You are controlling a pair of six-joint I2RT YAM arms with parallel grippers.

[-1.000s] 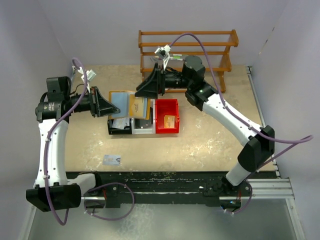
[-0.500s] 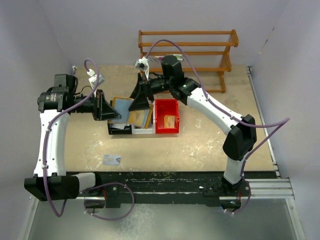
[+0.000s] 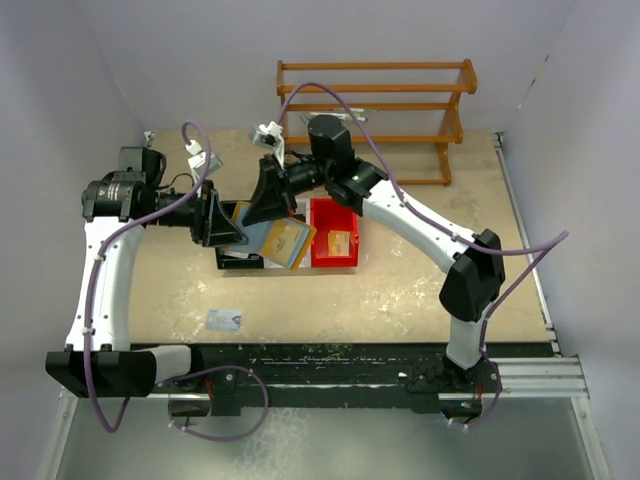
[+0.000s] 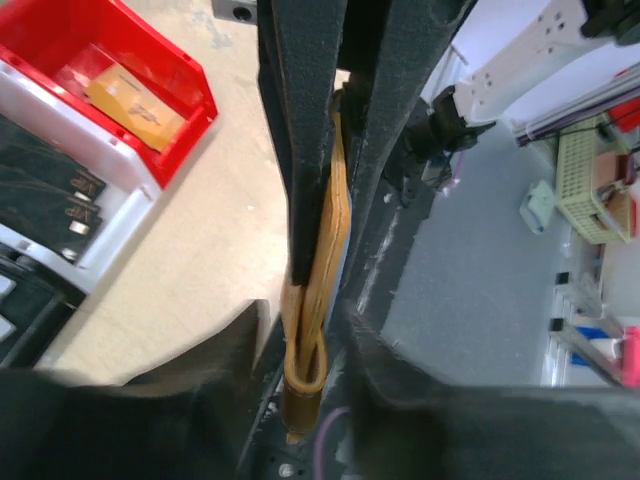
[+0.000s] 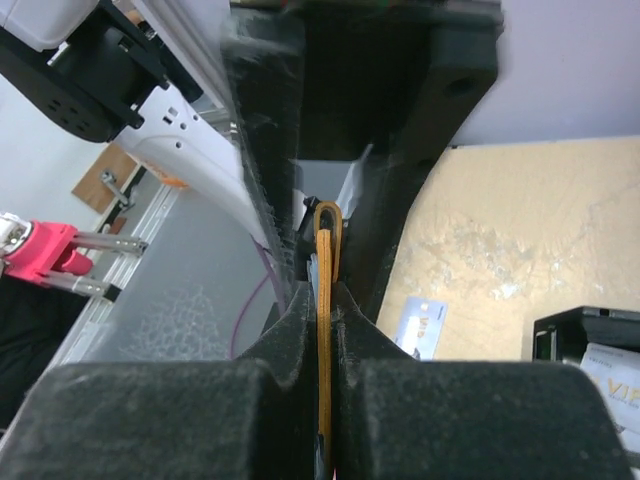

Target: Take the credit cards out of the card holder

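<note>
The card holder (image 3: 280,240), tan outside and pale blue-grey inside, hangs tilted above the bins, gripped by my right arm. My left gripper (image 3: 228,228) is opening around its left side; the left wrist view shows the folded tan edge (image 4: 318,250) between my jaws (image 4: 315,350). My right gripper (image 3: 268,206) is shut on its upper edge, and the thin tan edge (image 5: 325,300) is clamped tight between the pads (image 5: 325,345). One of the credit cards (image 3: 224,319), pale whitish-grey, lies flat on the table near the front (image 5: 420,326). Any cards inside the holder are hidden.
A red bin (image 3: 334,212) holding a small tan item (image 3: 340,242) sits right of the holder (image 4: 175,50). A black bin (image 3: 236,260) and a white bin (image 3: 286,263) stand under the holder. A wooden rack (image 3: 376,108) is at the back.
My right gripper swung left and down onto the card holder and shut on it. The holder now hangs tilted. My left gripper shifted a little right, opening to let go of it.
</note>
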